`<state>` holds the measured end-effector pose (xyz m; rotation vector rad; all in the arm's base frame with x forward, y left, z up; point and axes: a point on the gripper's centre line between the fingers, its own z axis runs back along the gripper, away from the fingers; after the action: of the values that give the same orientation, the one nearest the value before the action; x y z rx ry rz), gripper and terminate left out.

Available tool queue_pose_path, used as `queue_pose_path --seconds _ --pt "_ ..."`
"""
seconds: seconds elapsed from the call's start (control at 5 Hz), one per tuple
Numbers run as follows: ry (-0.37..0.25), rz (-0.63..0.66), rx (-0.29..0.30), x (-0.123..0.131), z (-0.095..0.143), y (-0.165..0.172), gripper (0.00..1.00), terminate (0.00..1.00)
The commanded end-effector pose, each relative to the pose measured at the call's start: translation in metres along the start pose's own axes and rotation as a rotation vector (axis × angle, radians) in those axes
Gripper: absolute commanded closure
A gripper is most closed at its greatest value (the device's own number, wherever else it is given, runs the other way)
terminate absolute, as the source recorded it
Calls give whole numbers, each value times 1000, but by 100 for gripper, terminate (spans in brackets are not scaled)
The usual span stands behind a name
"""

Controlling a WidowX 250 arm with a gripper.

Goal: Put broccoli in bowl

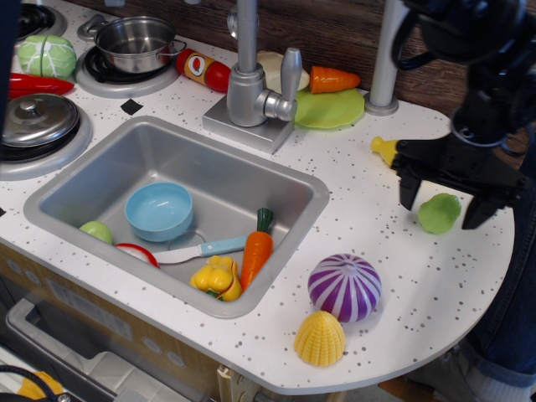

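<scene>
Broccoli (439,213) lies near the counter's right edge, between the wide-spread fingers of the gripper (444,201), not yet clamped. Grasping is the step in hand; next comes closing, lifting, then carrying left to the bowl (159,211) in the sink (276,172).

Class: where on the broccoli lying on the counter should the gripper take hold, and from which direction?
Probably from above, closing across the lumpy middle of the broccoli. It lies low on the counter with bare surface around it, and the open gripper already straddles it, one finger on each side.
</scene>
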<state>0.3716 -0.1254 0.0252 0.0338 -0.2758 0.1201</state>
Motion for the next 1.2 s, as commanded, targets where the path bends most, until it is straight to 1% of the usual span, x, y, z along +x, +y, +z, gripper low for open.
queue_pose_path --seconds 0.0,0.2,0.4,0.6,0.8,1.0 --pt "-44 24 -27 8 -3 3 0 0" --pt "-40 49 -45 7 -10 -2 100 0" --pt "-30 56 -21 8 -3 -5 100 0" --pt "-6 64 49 9 18 11 100 0" --pt "37 52 180 12 39 53 100 0" --pt "63 49 257 11 51 101 100 0"
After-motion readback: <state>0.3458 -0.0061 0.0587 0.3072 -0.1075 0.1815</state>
